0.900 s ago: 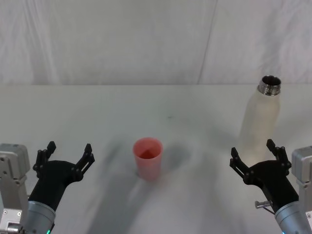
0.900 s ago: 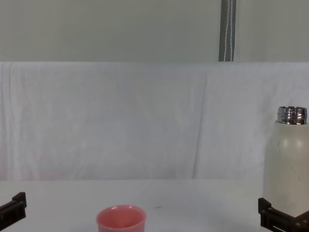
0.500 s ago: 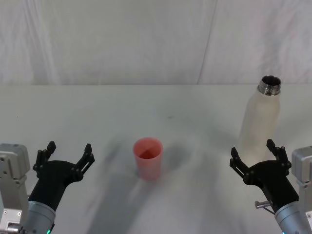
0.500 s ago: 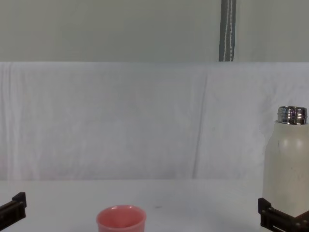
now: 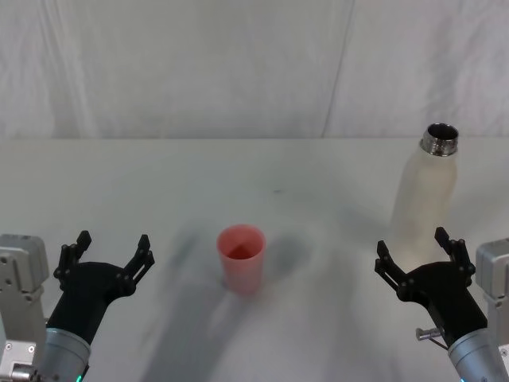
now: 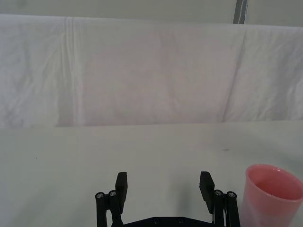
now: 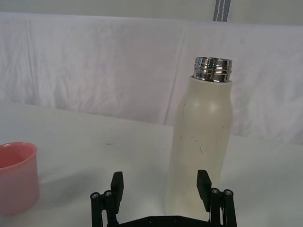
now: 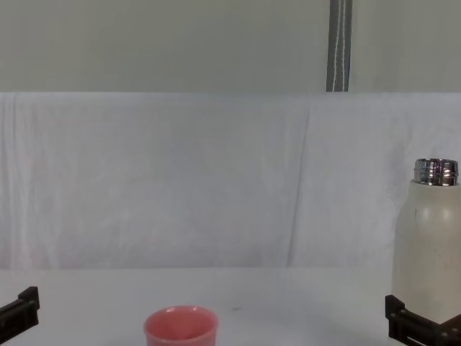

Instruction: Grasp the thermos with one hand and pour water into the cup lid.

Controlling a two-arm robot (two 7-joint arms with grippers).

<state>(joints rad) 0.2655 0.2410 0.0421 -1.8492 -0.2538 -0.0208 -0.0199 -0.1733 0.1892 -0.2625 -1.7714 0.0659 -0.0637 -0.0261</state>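
Black jaws gape empty on both: right gripper (image 5: 419, 248) before thermos (image 5: 425, 191), left gripper (image 5: 102, 251) beside cup lid (image 5: 241, 259).

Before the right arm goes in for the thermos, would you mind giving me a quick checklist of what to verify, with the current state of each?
1. Thermos upright on the table: ok.
2. Thermos uncapped, steel neck open: ok.
3. Right gripper open, thermos just beyond its fingertips, not touching: ok.
4. Cup lid upright, mouth up, standing apart from the thermos: ok.
5. Left gripper open, off to the cup lid's left, out of the pouring path: ok.
6. Water level inside the thermos: cannot tell.
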